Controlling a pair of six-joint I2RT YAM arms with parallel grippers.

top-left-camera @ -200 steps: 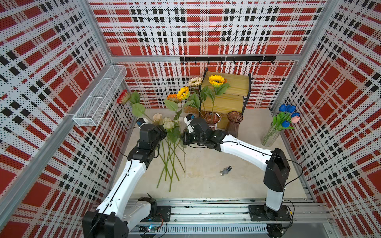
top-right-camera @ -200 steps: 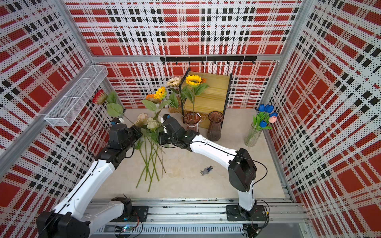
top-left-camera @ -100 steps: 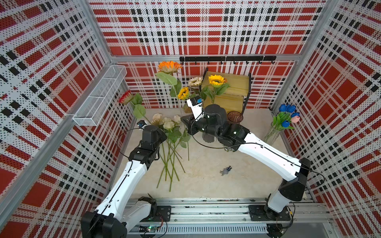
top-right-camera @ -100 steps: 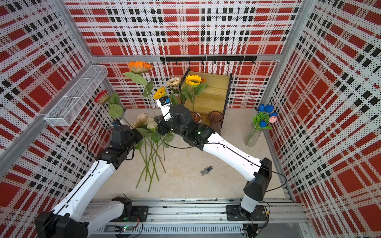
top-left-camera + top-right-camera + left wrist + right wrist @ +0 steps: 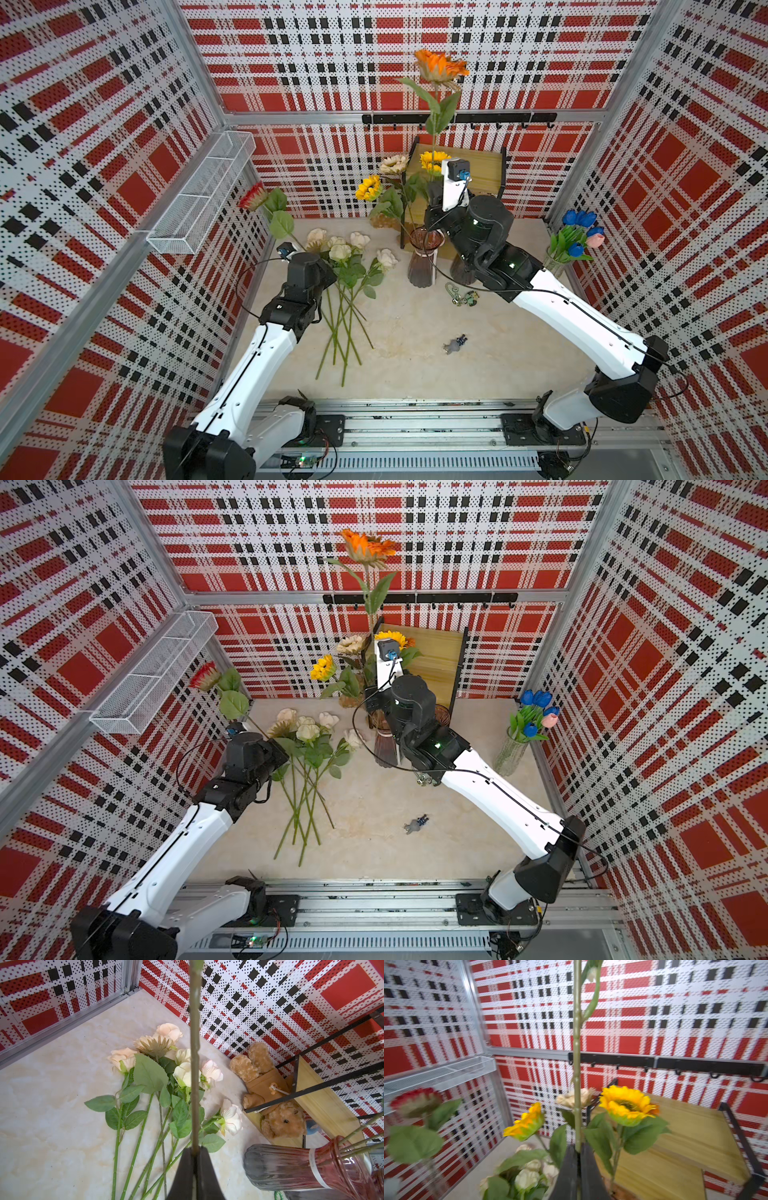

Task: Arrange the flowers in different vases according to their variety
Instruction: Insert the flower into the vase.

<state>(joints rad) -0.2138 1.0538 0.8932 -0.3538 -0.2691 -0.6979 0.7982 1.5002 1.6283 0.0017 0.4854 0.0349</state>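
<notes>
My right claw was pinched shut on the green stem of the tall orange sunflower. I held it upright over the pinkish ribbed glass vase, with its head high against the back wall. Whether the stem's foot had entered the mouth I could not tell, since my own arm hid it. My left claw was likewise closed on a stem, that of the red sunflower, raised and leaning toward the left wall.

By my reckoning the work stood about half done. The blue tulips and the one pink tulip stood together in the clear glass cylinder vase at the far right. Two yellow sunflowers and a cream sunflower already stood in the pinkish vase.

The two sunflowers in my claws were left to place. So were the cream and pale pink roses, lying in a loose sheaf on the marbled counter with another cream sunflower head among them. The brownish-purple ribbed vase showed no stems as far as I could see, and I judged it meant for the roses.
</notes>
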